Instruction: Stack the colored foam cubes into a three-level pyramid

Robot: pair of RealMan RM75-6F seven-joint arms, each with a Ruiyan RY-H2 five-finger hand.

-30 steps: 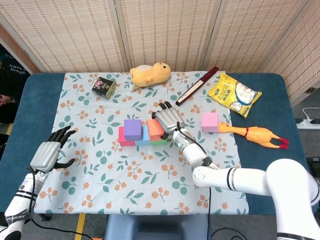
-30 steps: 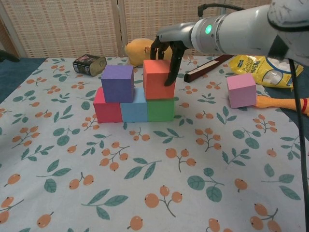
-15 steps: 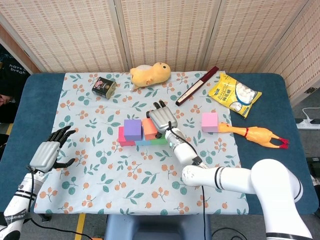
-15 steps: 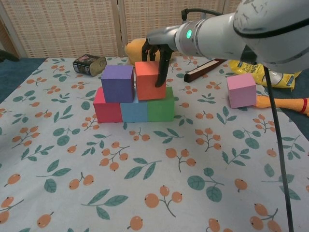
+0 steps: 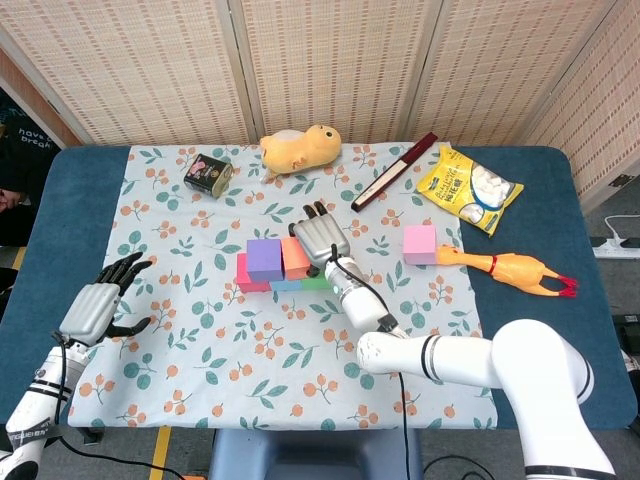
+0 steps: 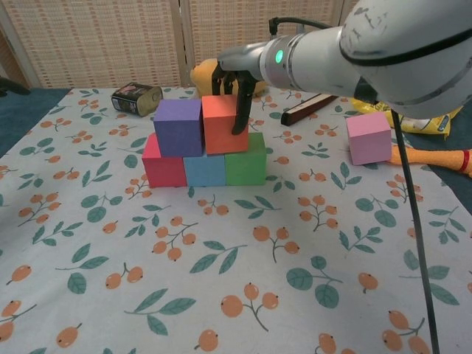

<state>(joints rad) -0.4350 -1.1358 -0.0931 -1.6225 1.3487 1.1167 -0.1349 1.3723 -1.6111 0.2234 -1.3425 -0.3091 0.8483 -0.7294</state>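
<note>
The right hand grips the orange cube from above, on the blue and green cubes, touching the purple cube. The red cube completes the bottom row. A pink cube sits apart to the right. The left hand hovers empty, fingers spread, over the tabletop.

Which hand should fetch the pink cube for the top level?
Right. The right robot hand is at the orange cube, nearer the pink cube on that side. The left robot hand sits at the table's far left edge.
</note>
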